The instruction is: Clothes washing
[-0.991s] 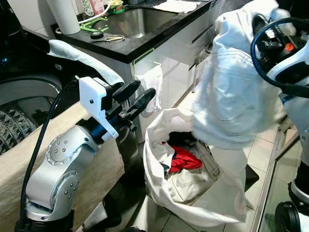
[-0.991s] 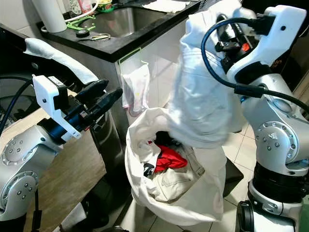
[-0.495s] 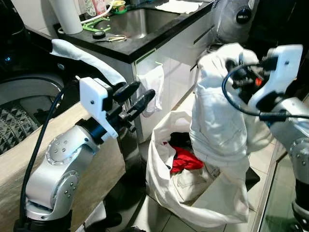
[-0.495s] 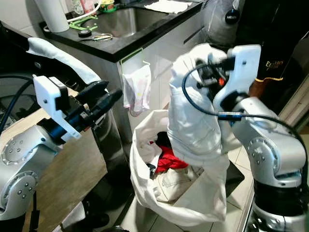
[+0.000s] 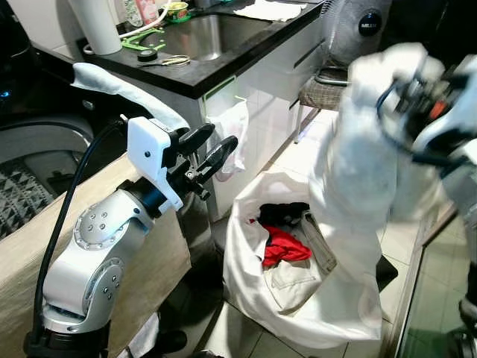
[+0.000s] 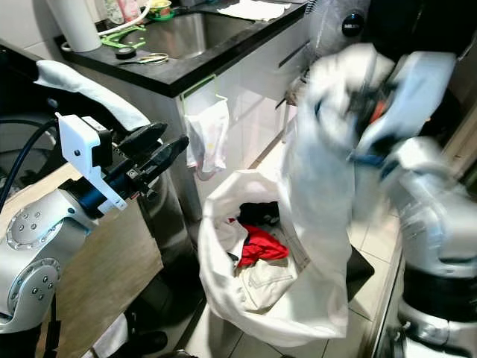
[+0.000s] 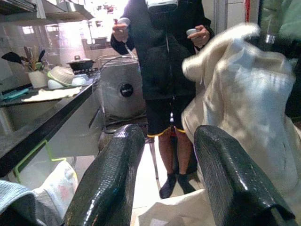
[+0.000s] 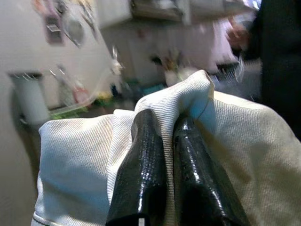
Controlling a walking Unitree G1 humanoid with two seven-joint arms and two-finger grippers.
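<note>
Laundry bag (image 5: 298, 298) is seen open on the floor, holding a red garment (image 5: 283, 246). Above the bag, a white garment (image 5: 358, 171) is held aloft, clamped in the right tool (image 8: 164, 155). Beside the bag, the left tool (image 5: 211, 148) is held apart, with nothing between its 2 fingers.

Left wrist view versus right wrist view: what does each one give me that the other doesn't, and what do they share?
Left wrist alone: the left gripper open with nothing between its fingers, a fan by the counter, a dish rack on it, and the rim of the laundry bag below.

Right wrist alone: the right gripper shut on a fold of the white garment, seen close up, with a paper-towel roll blurred behind.

Both: the white garment and a person in dark clothes.
</note>
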